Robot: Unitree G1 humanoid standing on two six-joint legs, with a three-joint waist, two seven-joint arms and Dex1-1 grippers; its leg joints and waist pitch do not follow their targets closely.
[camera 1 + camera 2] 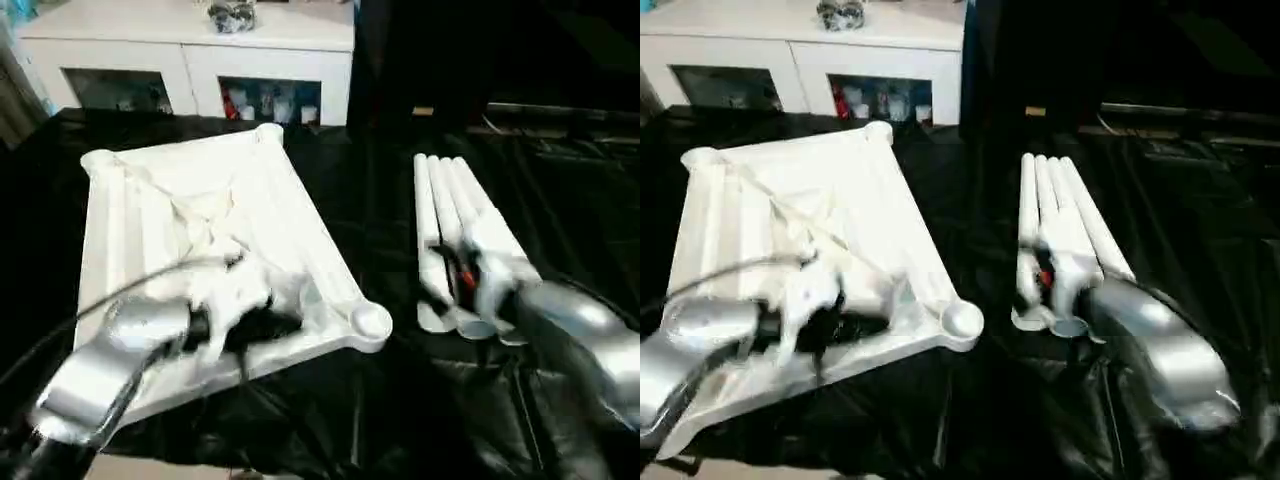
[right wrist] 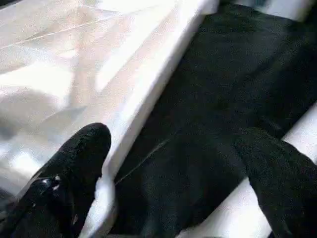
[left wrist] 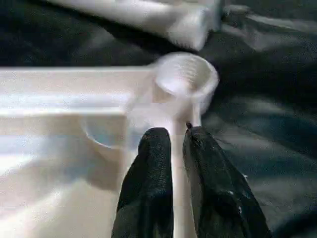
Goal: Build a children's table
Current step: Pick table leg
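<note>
Left wrist view has the left gripper with its two black fingers nearly together, pinching the thin rim of the table top just short of the corner socket. Over on the other side, the right gripper has its jaws spread wide with nothing between them, hanging over the black cloth between the table top's edge and the legs. That top lies underside up on the cloth, ribs showing; the four legs lie side by side just to its right, thick ends toward the robot. To do this well, I'd say hold the rim steady, drop the open jaws squarely across one leg, and lift it clear of its neighbours before steering it to the socket.
</note>
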